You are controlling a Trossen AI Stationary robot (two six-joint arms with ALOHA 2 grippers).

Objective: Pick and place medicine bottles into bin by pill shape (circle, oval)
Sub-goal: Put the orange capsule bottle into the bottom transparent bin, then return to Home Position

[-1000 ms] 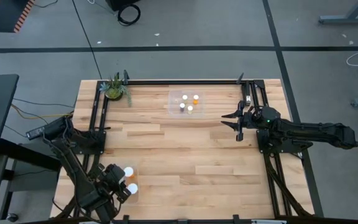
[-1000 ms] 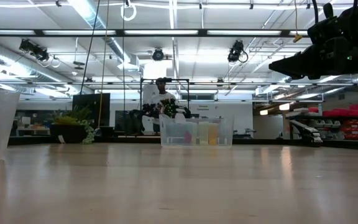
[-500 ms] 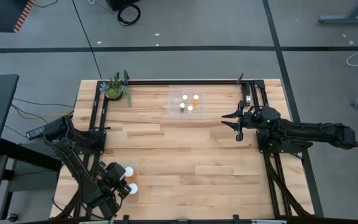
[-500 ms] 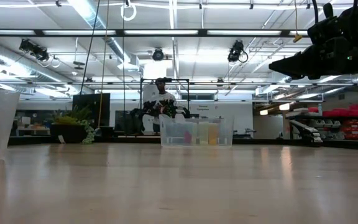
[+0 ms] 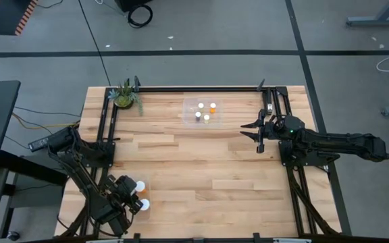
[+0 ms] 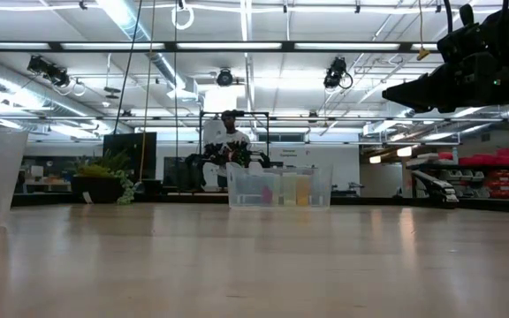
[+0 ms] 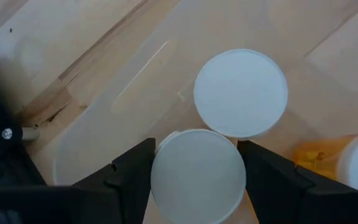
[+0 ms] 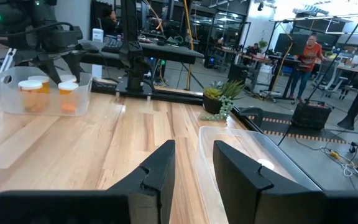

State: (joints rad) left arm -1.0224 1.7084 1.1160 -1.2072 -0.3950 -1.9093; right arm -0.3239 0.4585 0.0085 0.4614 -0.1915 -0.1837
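In the left wrist view my left gripper [image 7: 196, 147] is part open around a medicine bottle with a round white cap [image 7: 197, 180], inside the clear bin [image 5: 138, 196] at the table's near left. A second white-capped bottle [image 7: 241, 93] stands just beyond it, and an orange bottle [image 7: 347, 163] is beside them. Another clear bin [image 5: 189, 115] at the far middle holds several bottles. My right gripper [image 5: 252, 133] hangs open and empty over the table's right side, pointing left. My left gripper has the bottle's white cap between its two fingers, not yet closed on it. The fingers come steeply from above. The cap hides the bottle's body, so whether it stands on the bin's floor does not show.
A small green potted plant [image 5: 125, 96] stands at the far left corner. Black frame rails [image 5: 107, 128] run along the left, right and far edges. Bare wood [image 5: 201, 169] lies between the two bins. A person [image 6: 228, 141] sits in the room beyond.
My left gripper has sunk toward the bottle in the near-left bin. My right arm has kept still.
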